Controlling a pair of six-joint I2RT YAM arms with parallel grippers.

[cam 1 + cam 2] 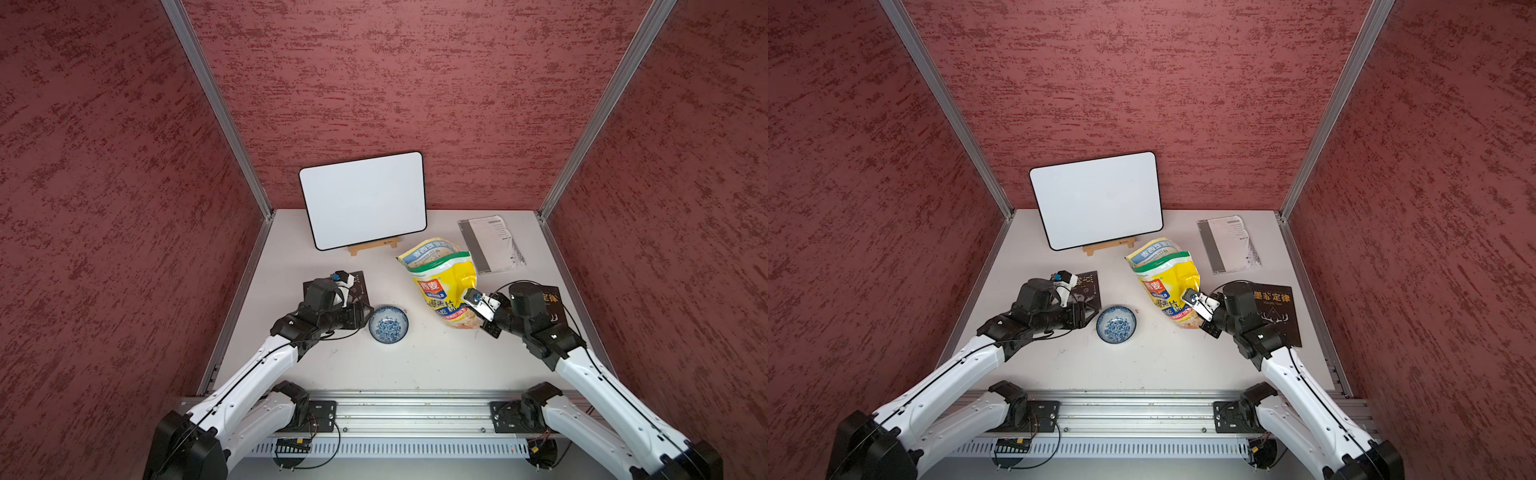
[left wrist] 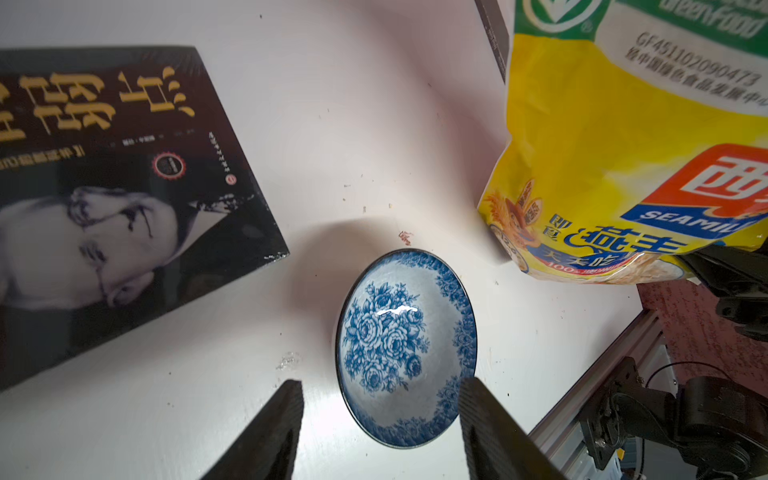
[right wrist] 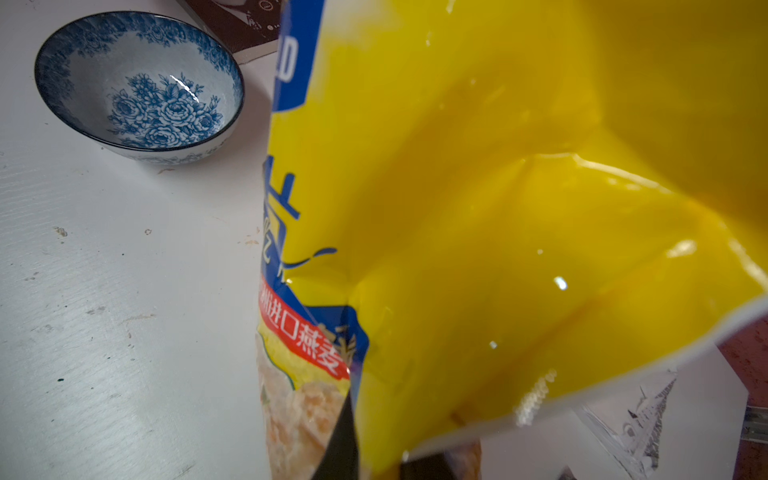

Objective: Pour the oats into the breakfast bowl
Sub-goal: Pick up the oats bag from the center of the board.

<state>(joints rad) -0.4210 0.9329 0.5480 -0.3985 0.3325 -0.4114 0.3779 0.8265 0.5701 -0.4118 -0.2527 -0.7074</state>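
The breakfast bowl (image 1: 388, 324) (image 1: 1116, 324), white with blue flowers, stands empty at the table's middle. My left gripper (image 1: 365, 313) (image 2: 382, 415) is open at the bowl's left side, and the bowl's rim (image 2: 399, 436) lies below its fingers, not between them. The yellow SEAMILD pouch (image 1: 444, 282) (image 1: 1167, 282) stands right of the bowl (image 3: 137, 87), leaning, its top gaping. I cannot make out loose oats inside. My right gripper (image 1: 480, 322) (image 3: 374, 457) is shut on a fold of the pouch (image 3: 478, 270) low on its right side.
A whiteboard (image 1: 363, 199) on a wooden stand is at the back. A paper leaflet (image 1: 492, 245) lies back right. One black book (image 2: 104, 187) lies under my left wrist, another (image 1: 1275, 307) under my right arm. A metal rail (image 1: 411, 411) runs along the front edge.
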